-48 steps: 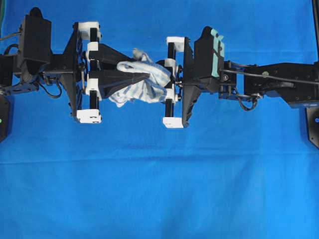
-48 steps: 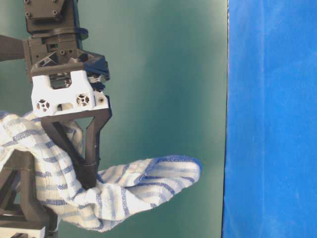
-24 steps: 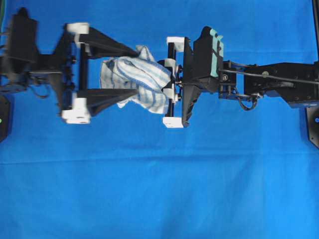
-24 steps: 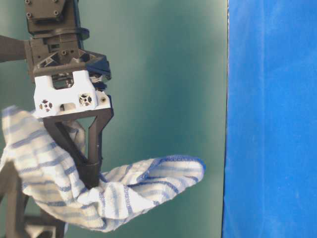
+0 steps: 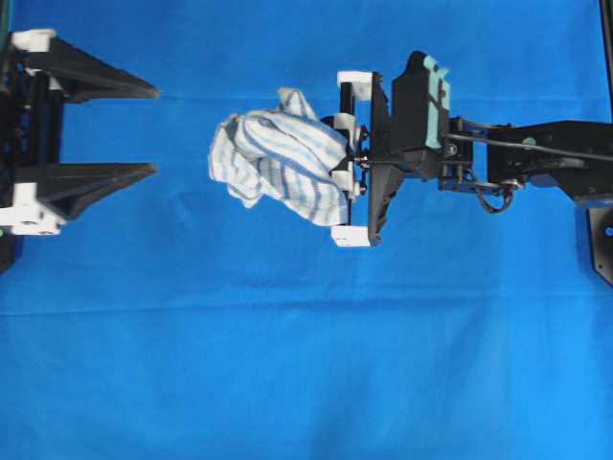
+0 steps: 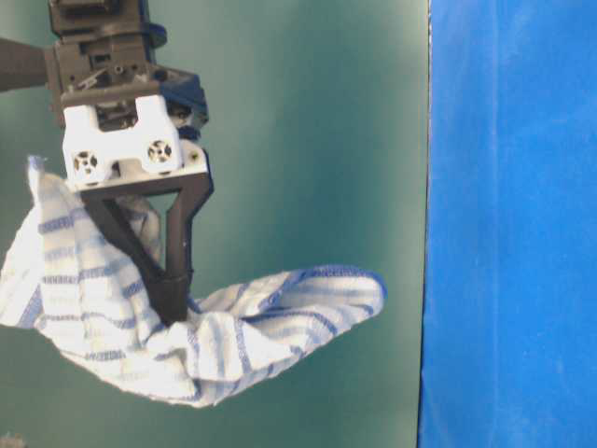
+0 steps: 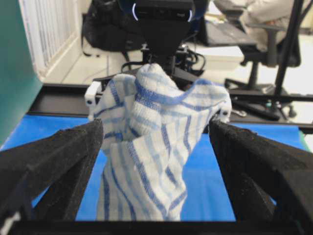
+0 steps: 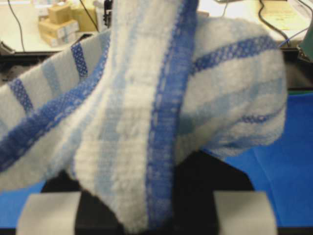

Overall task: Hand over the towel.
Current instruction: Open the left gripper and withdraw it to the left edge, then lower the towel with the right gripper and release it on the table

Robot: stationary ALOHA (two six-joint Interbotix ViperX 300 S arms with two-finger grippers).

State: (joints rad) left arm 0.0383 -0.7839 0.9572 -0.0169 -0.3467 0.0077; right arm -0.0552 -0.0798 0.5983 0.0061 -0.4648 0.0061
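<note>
Blue sheet [image 5: 287, 364] covers the table, green wall behind in the side view. Right claw [image 5: 347, 163] clamped on the towel [image 5: 278, 165], holding it up off the sheet. Towel bunches out from the claw tips toward the left arm, one striped end drooping sideways in the side view [image 6: 280, 317]. Left claw [image 5: 144, 129] spread wide with nothing in it, well apart from the towel, its two black fingers [image 7: 54, 161] framing the cloth in its own wrist view. Towel fills most of the right wrist view [image 8: 146, 112].
</note>
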